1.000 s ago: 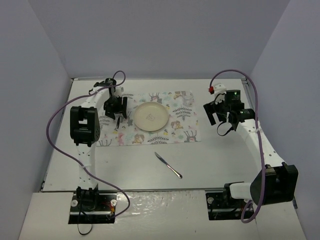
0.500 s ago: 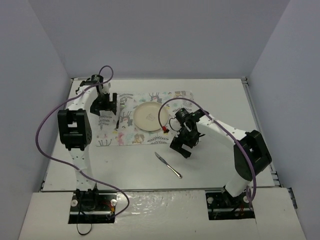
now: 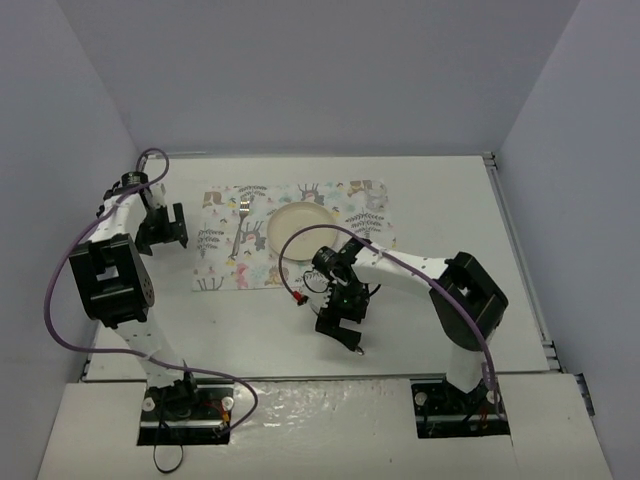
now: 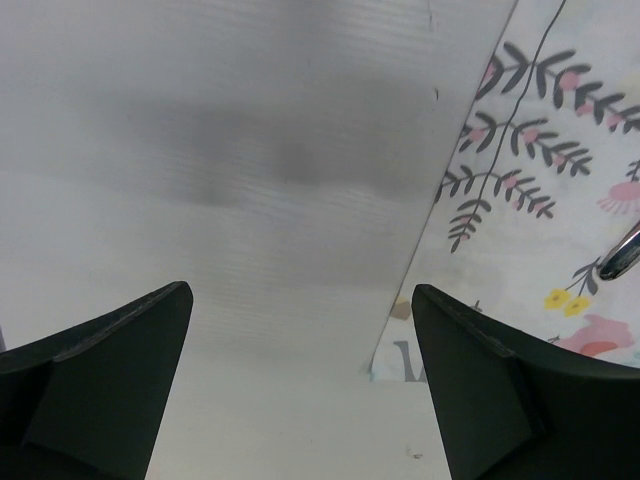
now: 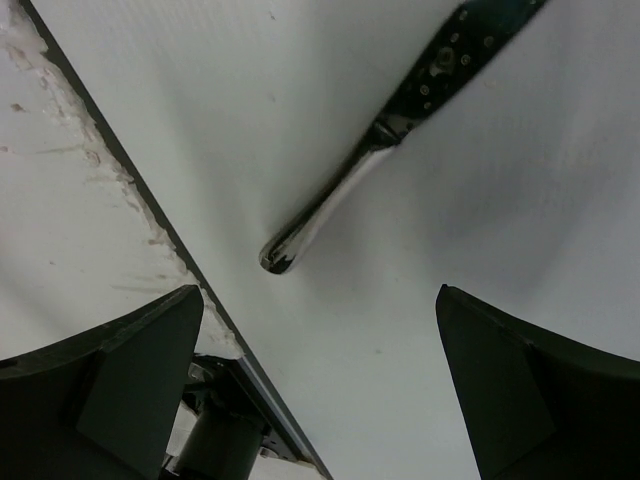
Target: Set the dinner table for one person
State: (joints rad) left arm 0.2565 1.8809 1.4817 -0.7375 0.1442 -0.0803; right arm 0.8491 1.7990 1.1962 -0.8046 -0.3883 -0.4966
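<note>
Jaws stand wide apart and empty on both grippers. From above, the left gripper [image 3: 165, 228] hovers by the dinner table's [image 3: 450, 200] left edge, beside a printed mat [image 3: 215, 265] carrying a fork [image 3: 238, 232] and a plate [image 3: 298, 230]. The right gripper [image 3: 340, 318] hangs over a knife [image 3: 353, 346] near the front edge. The left wrist view shows the mat's edge on bare tabletop. The right wrist view shows the knife lying untouched ahead of the spread fingers [image 5: 540, 390].

I ran this from afar in a robotics lab cell: bare grey panels [image 3: 320, 80] walled the white desk [image 3: 450, 200], two cabled arms [image 3: 112, 278] bolted at its near edge.
</note>
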